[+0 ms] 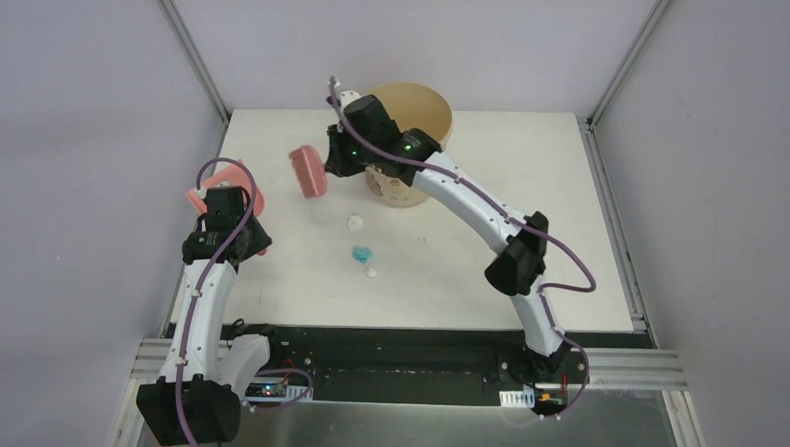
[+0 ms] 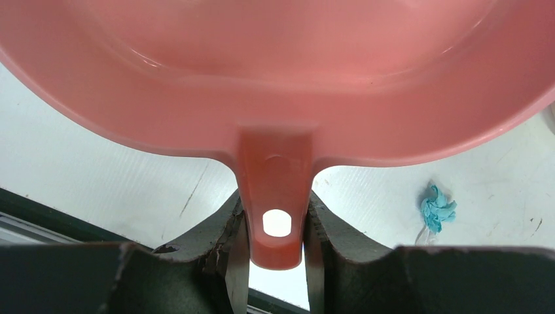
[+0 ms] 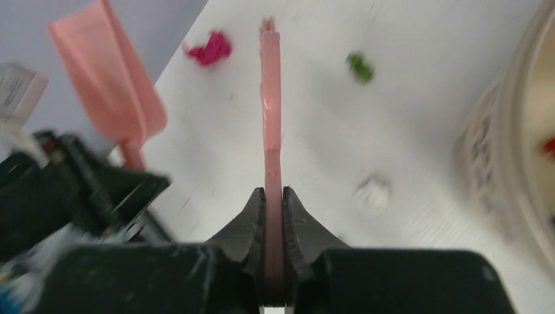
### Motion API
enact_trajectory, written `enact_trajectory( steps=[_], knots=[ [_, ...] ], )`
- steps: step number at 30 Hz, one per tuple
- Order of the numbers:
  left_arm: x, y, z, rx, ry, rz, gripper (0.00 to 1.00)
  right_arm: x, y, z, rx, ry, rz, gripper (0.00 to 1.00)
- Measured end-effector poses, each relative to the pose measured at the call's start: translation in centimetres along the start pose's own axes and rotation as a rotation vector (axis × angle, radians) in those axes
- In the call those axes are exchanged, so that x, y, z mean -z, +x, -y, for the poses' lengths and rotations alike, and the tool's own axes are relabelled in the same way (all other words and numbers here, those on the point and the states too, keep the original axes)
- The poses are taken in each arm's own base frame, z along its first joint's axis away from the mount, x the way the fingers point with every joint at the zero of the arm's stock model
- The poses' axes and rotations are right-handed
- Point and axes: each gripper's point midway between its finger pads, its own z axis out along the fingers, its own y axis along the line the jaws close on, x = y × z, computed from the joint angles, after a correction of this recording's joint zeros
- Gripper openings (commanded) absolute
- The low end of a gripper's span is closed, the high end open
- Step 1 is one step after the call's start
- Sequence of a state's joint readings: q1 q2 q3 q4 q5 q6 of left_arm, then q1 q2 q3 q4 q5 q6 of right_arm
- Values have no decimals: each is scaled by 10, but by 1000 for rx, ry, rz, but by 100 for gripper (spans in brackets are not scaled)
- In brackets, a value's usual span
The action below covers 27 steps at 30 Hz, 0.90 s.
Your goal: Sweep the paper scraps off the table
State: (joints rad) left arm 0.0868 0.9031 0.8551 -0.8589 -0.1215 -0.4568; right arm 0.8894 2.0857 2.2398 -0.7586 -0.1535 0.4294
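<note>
Lying beyond the right fingers (image 3: 247, 226), paper scraps (image 3: 209, 49) dot the table (image 3: 314, 131).

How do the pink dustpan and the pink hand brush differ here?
The pink plastic dustpan is a wide shallow scoop; the pink hand brush is a narrow head on a thin handle. The dustpan sits in the left gripper at the white table's left edge; the brush is in the right gripper, farther back beside the tan bucket. Both are pink, each clamped by its handle.
</note>
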Motion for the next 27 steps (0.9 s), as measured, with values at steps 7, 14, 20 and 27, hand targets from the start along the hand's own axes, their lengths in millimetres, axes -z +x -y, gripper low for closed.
enact_trajectory(
  steps=[7,14,20,27],
  knots=[
    [1,-1,-1,0,-5,8,0,-63,-37,15,616,239,204,0],
    [2,-2,-1,1,-3,12,0,-112,7,65,1072,299,88,0],
    [2,-2,-1,1,-2,11,0,-130,12,71,1475,275,78,0],
    [2,-1,-1,0,-1,11,0,-151,40,74,1733,219,47,0]
  ],
)
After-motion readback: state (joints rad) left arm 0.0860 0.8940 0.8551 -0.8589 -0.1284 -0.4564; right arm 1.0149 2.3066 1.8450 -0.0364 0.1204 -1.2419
